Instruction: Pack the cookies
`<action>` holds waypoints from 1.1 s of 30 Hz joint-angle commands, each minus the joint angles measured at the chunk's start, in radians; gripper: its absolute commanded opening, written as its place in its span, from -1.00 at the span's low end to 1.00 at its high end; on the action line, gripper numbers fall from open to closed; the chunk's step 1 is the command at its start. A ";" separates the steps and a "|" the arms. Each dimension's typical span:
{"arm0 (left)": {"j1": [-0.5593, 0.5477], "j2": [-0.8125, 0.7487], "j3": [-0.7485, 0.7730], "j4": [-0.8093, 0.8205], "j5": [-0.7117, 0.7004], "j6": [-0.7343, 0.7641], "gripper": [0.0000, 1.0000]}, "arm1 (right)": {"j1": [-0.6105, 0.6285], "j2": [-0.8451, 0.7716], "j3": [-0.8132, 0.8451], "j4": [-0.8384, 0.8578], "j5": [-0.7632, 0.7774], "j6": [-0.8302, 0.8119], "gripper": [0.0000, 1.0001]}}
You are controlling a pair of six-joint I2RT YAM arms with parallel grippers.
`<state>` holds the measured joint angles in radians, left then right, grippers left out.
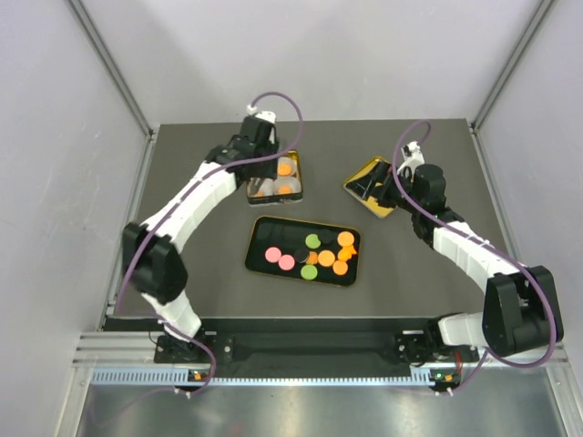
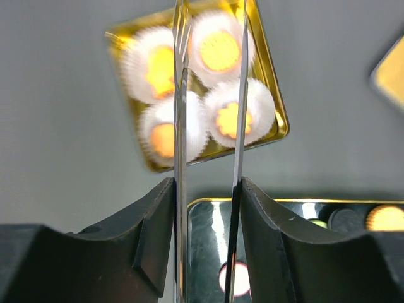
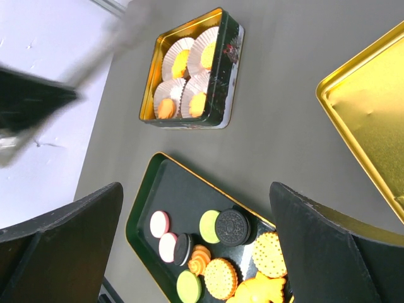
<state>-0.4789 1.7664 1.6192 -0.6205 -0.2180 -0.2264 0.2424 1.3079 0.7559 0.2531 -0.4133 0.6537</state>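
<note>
Both empty: left gripper (image 2: 210, 25) about half open over the tin (image 2: 271, 82), right gripper (image 3: 196, 189) spread wide.

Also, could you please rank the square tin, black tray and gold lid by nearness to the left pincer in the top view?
1. Square tin, beneath the left pincer.
2. Black tray, nearer the bases.
3. Gold lid, off to the right.

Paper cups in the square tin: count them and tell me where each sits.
4, all in the square tin, two rows of two in the right wrist view: upper-left cup, upper-right cup, lower-left cup, lower-right cup. None looks hidden.
</note>
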 commanded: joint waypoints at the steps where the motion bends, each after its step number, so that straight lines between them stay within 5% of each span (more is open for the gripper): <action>1: 0.042 -0.223 -0.048 0.065 -0.136 -0.068 -0.03 | 0.014 -0.018 0.042 0.034 -0.008 -0.020 0.99; 11: 0.446 -0.197 -0.361 0.218 0.014 -0.249 0.00 | 0.012 -0.059 0.030 0.029 -0.016 -0.014 1.00; 20: 0.502 -0.027 -0.395 0.285 0.005 -0.314 0.04 | 0.014 -0.091 0.030 -0.012 0.028 -0.040 1.00; 25: 0.514 0.016 -0.429 0.278 -0.009 -0.320 0.44 | 0.014 -0.096 0.034 -0.032 0.044 -0.052 0.99; 33: 0.517 0.041 -0.463 0.286 -0.006 -0.332 0.75 | 0.014 -0.091 0.039 -0.041 0.045 -0.057 1.00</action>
<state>0.0322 1.8027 1.1641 -0.3832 -0.2176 -0.5446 0.2451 1.2415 0.7559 0.2104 -0.3801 0.6201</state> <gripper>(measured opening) 0.862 0.996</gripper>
